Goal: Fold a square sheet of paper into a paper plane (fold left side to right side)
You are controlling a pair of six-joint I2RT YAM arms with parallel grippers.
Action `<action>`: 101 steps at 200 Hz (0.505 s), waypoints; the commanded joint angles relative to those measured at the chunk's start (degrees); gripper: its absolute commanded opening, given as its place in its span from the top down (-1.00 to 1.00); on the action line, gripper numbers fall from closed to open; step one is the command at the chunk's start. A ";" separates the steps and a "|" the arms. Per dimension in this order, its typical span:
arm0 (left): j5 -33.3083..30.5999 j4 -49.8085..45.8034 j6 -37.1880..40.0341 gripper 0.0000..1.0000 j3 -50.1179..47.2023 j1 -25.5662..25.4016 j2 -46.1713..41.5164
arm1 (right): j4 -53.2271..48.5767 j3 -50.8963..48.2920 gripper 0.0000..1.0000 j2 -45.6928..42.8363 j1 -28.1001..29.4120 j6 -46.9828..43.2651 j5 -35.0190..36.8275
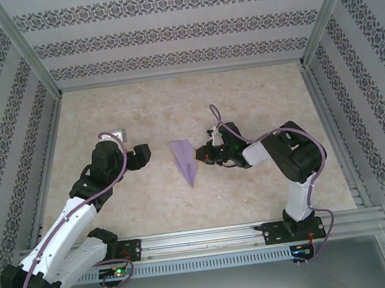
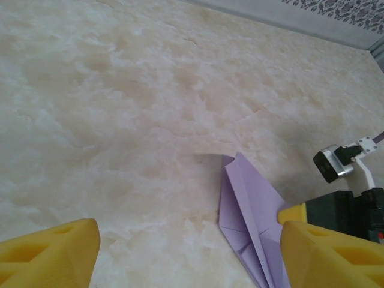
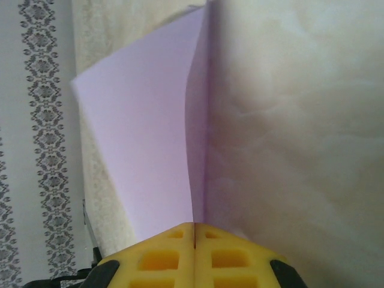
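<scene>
Your right gripper has its yellow fingers pressed flat together. The lavender paper plane comes straight out of the seam between them, so the claw is pinched on the paper. From that pinch a crease runs away from the fingers, with one flap standing up to its left against the marble-patterned table.

From above, your right gripper meets the plane's right edge. The plane lies mid-table, its broad end toward the far wall and its narrow point toward the arm bases.

Your left gripper sits left of the plane and apart from it. Its yellow fingers are spread wide over bare table, with the plane ahead by the right-hand finger.
</scene>
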 commanded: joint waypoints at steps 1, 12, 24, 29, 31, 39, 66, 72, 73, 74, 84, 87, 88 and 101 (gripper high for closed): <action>0.67 1.67 -0.62 -0.57 0.07 1.07 0.19 | 2.72 0.05 1.00 -0.42 -0.20 -1.37 1.72; 0.84 1.87 -0.60 -0.57 -0.04 1.00 0.49 | 2.13 -0.08 0.96 -0.73 -0.28 -1.80 1.99; 0.99 2.03 -0.55 -0.57 -0.05 1.13 0.78 | 1.65 -0.08 0.90 -0.83 -0.28 -2.07 2.22; 1.06 2.11 -0.56 -0.57 0.00 1.15 0.87 | 1.54 -0.08 0.87 -0.79 -0.28 -2.14 2.26; 1.05 2.11 -0.57 -0.57 0.01 1.17 0.94 | 1.47 -0.08 0.86 -0.77 -0.32 -2.16 2.33; 1.01 2.07 -0.55 -0.57 0.09 1.20 1.11 | 1.41 -0.08 0.83 -0.74 -0.37 -2.26 2.43; 1.28 2.11 -0.48 -0.57 0.09 1.35 1.29 | 0.08 -0.26 0.71 -1.38 -0.37 -2.84 3.35; 1.28 2.03 -0.51 -0.57 0.08 1.35 1.29 | -0.55 -0.26 0.70 -1.66 -0.41 -3.24 3.76; 1.28 2.03 -0.53 -0.57 0.05 1.35 1.29 | -0.70 -0.26 0.69 -1.72 -0.43 -3.27 3.85; 1.28 1.98 -0.53 -0.57 0.03 1.39 1.29 | -0.81 -0.26 0.69 -1.76 -0.45 -3.29 3.93; 1.37 2.02 -0.46 -0.57 0.04 1.52 1.33 | -1.89 -0.33 0.65 -2.12 -0.52 -3.81 4.56; 1.41 2.08 -0.52 -0.57 0.02 1.47 1.29 | -2.04 -0.35 0.64 -2.14 -0.54 -3.90 4.67; 1.39 2.05 -0.49 -0.57 0.06 1.45 1.29 | -2.14 -0.35 0.64 -2.14 -0.54 -3.91 4.70; 1.45 2.11 -0.51 -0.57 0.10 1.61 1.29 | -2.90 -0.35 0.61 -2.40 -0.63 -4.25 4.90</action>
